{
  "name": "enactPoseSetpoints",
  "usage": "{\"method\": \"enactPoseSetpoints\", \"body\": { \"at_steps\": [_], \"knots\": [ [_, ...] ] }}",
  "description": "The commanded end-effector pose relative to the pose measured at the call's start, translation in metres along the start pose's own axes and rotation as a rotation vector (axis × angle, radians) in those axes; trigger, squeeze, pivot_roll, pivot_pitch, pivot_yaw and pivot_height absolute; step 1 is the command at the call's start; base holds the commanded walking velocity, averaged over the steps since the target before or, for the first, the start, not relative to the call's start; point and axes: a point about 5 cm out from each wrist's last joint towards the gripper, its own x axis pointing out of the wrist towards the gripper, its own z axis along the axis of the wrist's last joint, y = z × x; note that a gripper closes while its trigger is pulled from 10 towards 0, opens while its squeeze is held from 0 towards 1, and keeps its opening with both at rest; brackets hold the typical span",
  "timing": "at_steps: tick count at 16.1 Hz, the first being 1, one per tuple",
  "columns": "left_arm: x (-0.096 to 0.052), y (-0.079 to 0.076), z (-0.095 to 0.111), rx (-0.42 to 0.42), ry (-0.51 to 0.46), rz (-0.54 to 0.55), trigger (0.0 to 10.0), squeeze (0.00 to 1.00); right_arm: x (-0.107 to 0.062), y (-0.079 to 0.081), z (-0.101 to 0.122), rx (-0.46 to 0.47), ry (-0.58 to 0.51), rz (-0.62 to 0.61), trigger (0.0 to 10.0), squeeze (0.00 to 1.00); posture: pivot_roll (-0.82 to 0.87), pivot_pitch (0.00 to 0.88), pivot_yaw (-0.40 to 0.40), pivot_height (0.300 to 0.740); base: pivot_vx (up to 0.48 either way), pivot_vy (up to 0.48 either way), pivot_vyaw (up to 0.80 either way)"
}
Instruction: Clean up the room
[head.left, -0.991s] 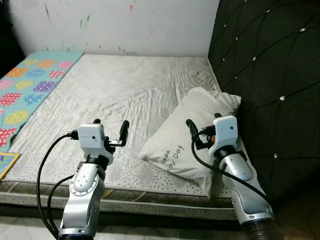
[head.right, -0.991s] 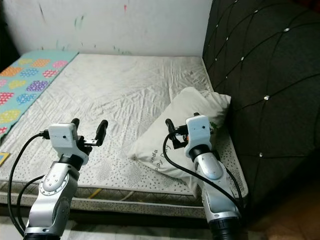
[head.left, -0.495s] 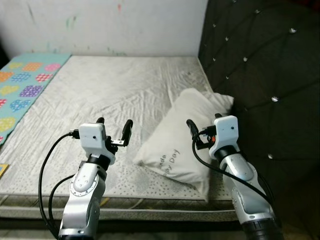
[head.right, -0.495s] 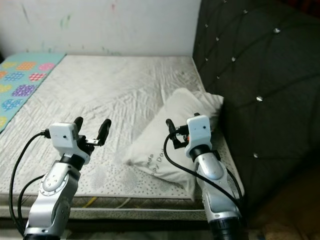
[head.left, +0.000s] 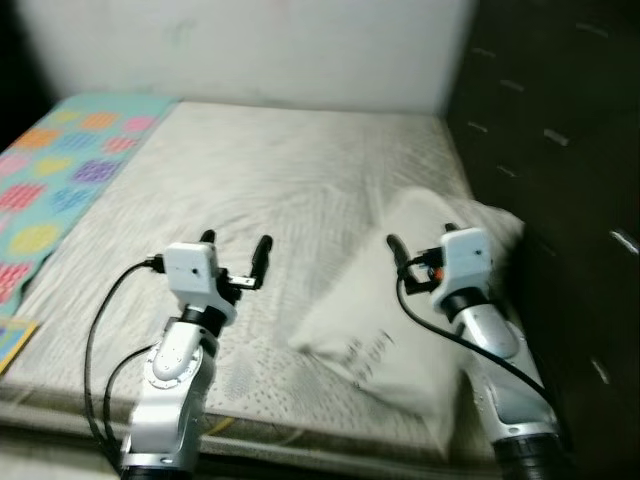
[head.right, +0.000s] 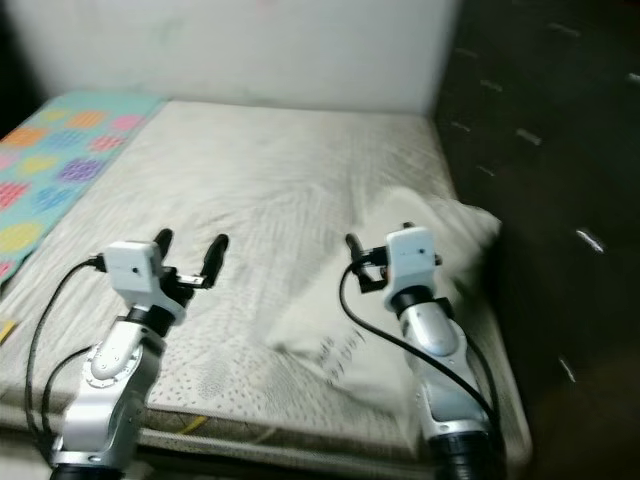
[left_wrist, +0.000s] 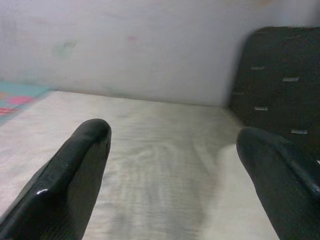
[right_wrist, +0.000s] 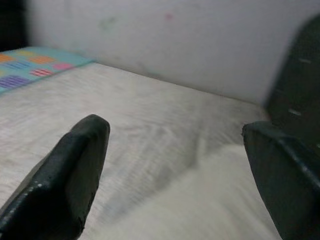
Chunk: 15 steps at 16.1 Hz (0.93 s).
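Note:
A white pillow (head.left: 395, 325) with dark lettering lies on the bare grey mattress (head.left: 270, 170), against the dark tufted headboard (head.left: 560, 150). My right gripper (head.left: 420, 250) hovers over the pillow's upper part, fingers spread wide and empty; the pillow (right_wrist: 200, 200) shows pale beneath it in the right wrist view. My left gripper (head.left: 236, 245) is held open above the mattress to the pillow's left, holding nothing, and its two black fingers (left_wrist: 75, 170) frame mattress, wall and headboard. The head views are blurred.
A turquoise blanket (head.left: 60, 165) with coloured spots covers the mattress's left side. A white wall (head.left: 250, 45) runs behind the bed. The mattress's front edge (head.left: 300, 425) is just below my arms. A flat coloured item (head.left: 10, 340) sits at the near left.
The whole picture has shifted and blurred, so the camera moved. Both arms keep the same raised pose with open fingers, and the pillow lies where it was.

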Motion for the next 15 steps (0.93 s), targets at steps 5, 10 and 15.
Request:
{"method": "enactPoseSetpoints", "body": {
  "at_steps": [5,10,15],
  "knots": [
    [0.003,0.0018,-0.0013,0.009,0.02,0.059,10.0,0.0,-0.0055,-0.0008,-0.0043,-0.008,0.014,0.004,10.0,0.0,-0.2,0.0,0.01,0.74,0.0,0.0,0.0],
    [0.0026,0.001,-0.0008,0.014,0.02,0.062,10.0,0.0,-0.0045,-0.0024,-0.0045,-0.014,0.016,0.004,10.0,0.0,-0.19,0.0,0.006,0.74,0.0,0.0,0.0],
    [0.002,0.0003,-0.0004,-0.003,0.011,0.058,10.0,0.0,-0.0054,-0.0019,-0.0056,-0.016,0.019,0.007,10.0,0.0,-0.19,0.0,0.006,0.74,0.0,-0.097,0.0]
  ]
}}
